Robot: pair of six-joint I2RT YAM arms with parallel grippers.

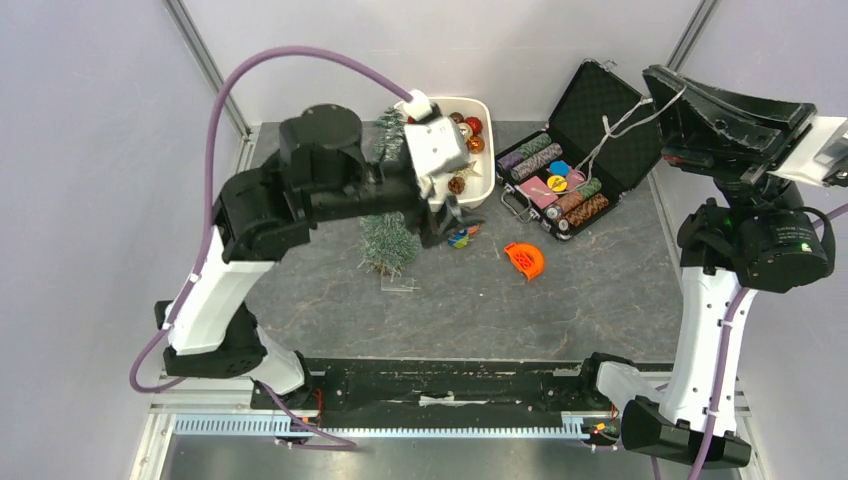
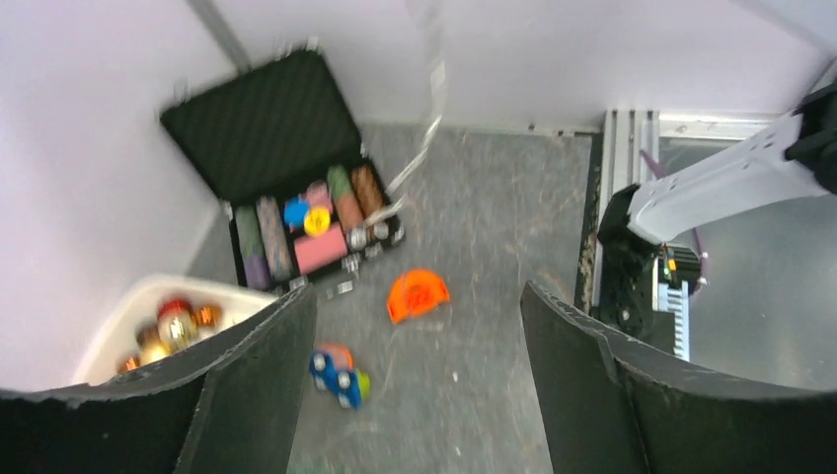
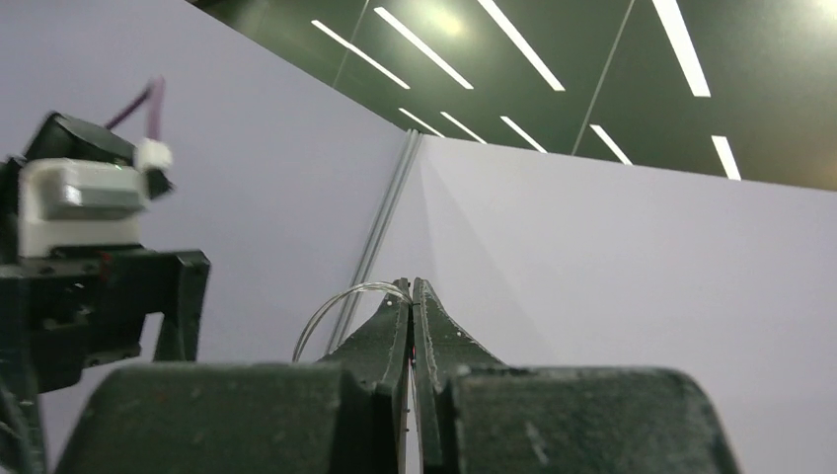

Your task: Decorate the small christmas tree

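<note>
The small christmas tree (image 1: 389,243) stands left of centre on the table, its clear base (image 1: 399,283) toward me and its middle hidden under my left arm. My left gripper (image 1: 452,214) hangs just right of the tree, open, nothing between its fingers (image 2: 259,380). Below it on the table lies a blue, orange and green ornament (image 1: 459,237) (image 2: 338,375). My right gripper (image 1: 655,80) (image 3: 411,286) is raised at the back right, shut on a thin clear wire (image 3: 336,306) that trails down (image 1: 610,125) to the open case.
A white tub (image 1: 484,150) (image 2: 138,296) of ball ornaments sits behind the tree. An open black case (image 1: 595,110) (image 2: 266,123) with coloured rolls stands at the back right. An orange plastic piece (image 1: 524,260) (image 2: 418,294) lies mid-table. Enclosure walls surround the table.
</note>
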